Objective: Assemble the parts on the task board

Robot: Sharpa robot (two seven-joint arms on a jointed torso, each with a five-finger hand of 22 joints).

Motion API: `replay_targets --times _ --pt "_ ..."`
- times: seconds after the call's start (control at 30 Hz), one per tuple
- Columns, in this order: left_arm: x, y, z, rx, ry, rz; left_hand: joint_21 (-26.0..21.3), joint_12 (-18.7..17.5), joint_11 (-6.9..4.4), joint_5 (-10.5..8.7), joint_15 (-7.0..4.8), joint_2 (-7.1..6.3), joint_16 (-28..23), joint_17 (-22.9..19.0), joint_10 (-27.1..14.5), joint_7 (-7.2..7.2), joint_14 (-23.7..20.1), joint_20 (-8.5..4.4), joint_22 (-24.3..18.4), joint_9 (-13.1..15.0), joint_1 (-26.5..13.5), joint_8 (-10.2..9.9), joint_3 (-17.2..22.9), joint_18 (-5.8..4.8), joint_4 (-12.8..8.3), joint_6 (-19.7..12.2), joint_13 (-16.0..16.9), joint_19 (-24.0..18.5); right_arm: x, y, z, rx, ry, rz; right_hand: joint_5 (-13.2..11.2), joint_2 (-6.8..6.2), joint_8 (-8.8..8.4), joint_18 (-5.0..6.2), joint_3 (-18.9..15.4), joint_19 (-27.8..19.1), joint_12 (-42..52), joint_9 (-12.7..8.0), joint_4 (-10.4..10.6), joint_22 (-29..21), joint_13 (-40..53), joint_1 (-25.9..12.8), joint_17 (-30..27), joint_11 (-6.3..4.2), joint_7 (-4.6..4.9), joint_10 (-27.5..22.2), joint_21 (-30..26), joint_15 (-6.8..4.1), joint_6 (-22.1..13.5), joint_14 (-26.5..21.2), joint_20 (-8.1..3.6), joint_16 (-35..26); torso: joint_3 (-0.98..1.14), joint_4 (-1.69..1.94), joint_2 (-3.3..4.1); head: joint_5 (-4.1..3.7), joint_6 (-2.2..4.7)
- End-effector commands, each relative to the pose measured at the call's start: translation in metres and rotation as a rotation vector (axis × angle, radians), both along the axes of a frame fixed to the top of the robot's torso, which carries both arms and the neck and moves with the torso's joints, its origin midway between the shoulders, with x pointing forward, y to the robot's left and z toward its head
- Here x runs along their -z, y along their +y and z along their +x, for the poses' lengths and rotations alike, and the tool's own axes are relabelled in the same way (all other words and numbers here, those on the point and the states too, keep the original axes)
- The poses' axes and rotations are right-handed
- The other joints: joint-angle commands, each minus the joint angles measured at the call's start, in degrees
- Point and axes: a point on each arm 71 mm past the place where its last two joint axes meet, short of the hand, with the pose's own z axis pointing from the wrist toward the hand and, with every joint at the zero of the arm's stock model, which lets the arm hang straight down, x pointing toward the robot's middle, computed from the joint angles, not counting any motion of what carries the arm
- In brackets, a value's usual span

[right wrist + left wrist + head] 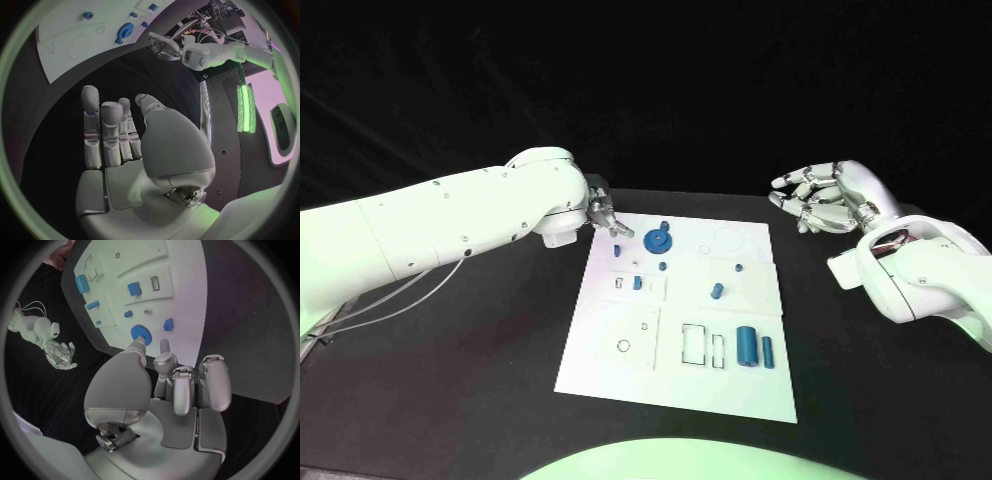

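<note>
Head view: task board (733, 375), flat white plate w/ thin outlined recesses, lies mid-desk (473, 380), long axis running away from the robot. Judging progress: early. A blue gear (659, 238) sits near the far edge. A small square blue piece (617, 249) lies loose nearer the left hand. Blue block (638, 283) stands in a rectangular pocket, oval peg (717, 292) lies to its right, and two blue cylinders (756, 346) lie side by side at the near-right. Several outlines (ring, circle, rectangles) look unfilled, so most fitting seems left to do. Can't tell which pieces are properly seated.

Materials: parts look like matte blue plastic; gear toothed and round, cylinders smooth. Board is matte white and rigid-looking. Desk is flat black, non-reflective.

Left hand (606, 217) hovers at the board's far-left corner, just beside the square piece; left wrist view shows its fingers (164, 347) apart, holding nothing, tips pointed toward the gear (138, 333).

Right hand (826, 197) is up off the far-right of the board, well apart from the parts, fingers (91, 110) bent, thumb and index tips close together, empty.
</note>
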Motion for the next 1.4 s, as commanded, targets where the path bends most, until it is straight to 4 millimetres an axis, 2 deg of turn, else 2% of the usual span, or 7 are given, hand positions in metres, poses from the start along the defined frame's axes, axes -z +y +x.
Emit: replay_targets --times 0.03,0.5,0.7,0.87,1.4 --pt "0.003 0.003 0.001 0.014 0.045 0.068 -0.4 -0.3 -0.05 0.33 0.50 -0.45 0.1 15.1 -0.4 0.33 5.9 0.31 -0.1 -0.1 0.3 -0.2 -0.4 -0.44 0.0 0.1 -0.2 -0.2 0.000 0.001 -0.001 -0.012 -0.005 -0.002 0.4 -0.11 0.35 1.10 0.0 0.0 0.2 0.1 0.2 -0.1 -0.1 -0.6 -0.1 0.11 -0.08 -0.4 -0.4 0.00 -0.4 0.2 -0.13 -0.2 -0.03 -0.07 0.07 0.07 -0.08" --pt "0.009 0.006 0.011 -0.014 0.050 0.077 -0.4 -0.2 -0.02 0.37 0.56 0.14 0.1 15.1 -0.5 0.34 5.9 0.39 0.0 -0.5 0.0 -0.4 -1.0 -0.44 0.1 0.5 -0.2 -0.2 0.000 0.001 -0.001 -0.013 -0.006 -0.001 0.4 -0.11 0.37 1.10 0.0 0.0 0.3 0.1 0.3 -0.1 -0.1 -0.6 0.0 0.11 -0.08 -0.4 -0.4 0.01 -0.5 0.2 -0.13 -0.2 -0.06 -0.05 0.07 0.14 -0.15" --pt "0.017 0.004 0.011 -0.012 0.078 0.084 -0.4 -0.2 -0.02 0.40 0.57 0.55 0.1 15.1 -0.5 0.33 5.9 0.41 -0.1 -0.7 -0.1 -0.5 -1.2 -0.42 0.1 0.6 -0.3 -0.3 0.000 0.001 -0.001 -0.013 -0.006 -0.001 0.4 -0.11 0.37 1.10 0.0 0.0 0.3 0.1 0.3 -0.1 -0.1 -0.6 0.0 0.11 -0.08 -0.4 -0.4 0.01 -0.5 0.2 -0.13 -0.2 -0.05 -0.03 0.03 0.08 -0.18" --pt "0.020 0.005 0.012 -0.016 0.089 0.088 -0.4 -0.2 -0.02 0.41 0.57 0.67 0.1 15.1 -0.6 0.33 5.9 0.41 -0.1 -0.7 -0.1 -0.5 -1.3 -0.42 0.1 0.6 -0.3 -0.3 0.000 0.001 -0.001 -0.012 -0.006 -0.001 0.4 -0.11 0.40 1.10 0.0 0.0 0.3 0.1 0.3 -0.1 -0.1 -0.6 0.1 0.11 -0.08 -0.4 -0.5 0.01 -0.5 0.2 -0.13 -0.2 0.06 -0.07 0.02 0.21 -0.20" --pt "0.026 0.002 0.011 -0.007 0.126 0.088 -0.4 -0.1 -0.09 0.44 0.53 1.73 0.1 15.1 -0.6 0.24 5.9 0.45 -0.1 -1.1 0.4 -0.7 -1.5 -0.42 -0.1 1.0 -0.3 -0.3 0.000 0.002 0.000 -0.013 -0.008 -0.001 0.5 -0.09 0.42 1.10 0.1 0.1 0.3 0.1 0.3 -0.1 -0.1 -0.6 0.0 0.10 -0.09 -0.4 -0.5 0.00 -0.5 0.2 -0.13 -0.2 0.03 -0.09 -0.02 0.34 -0.16"
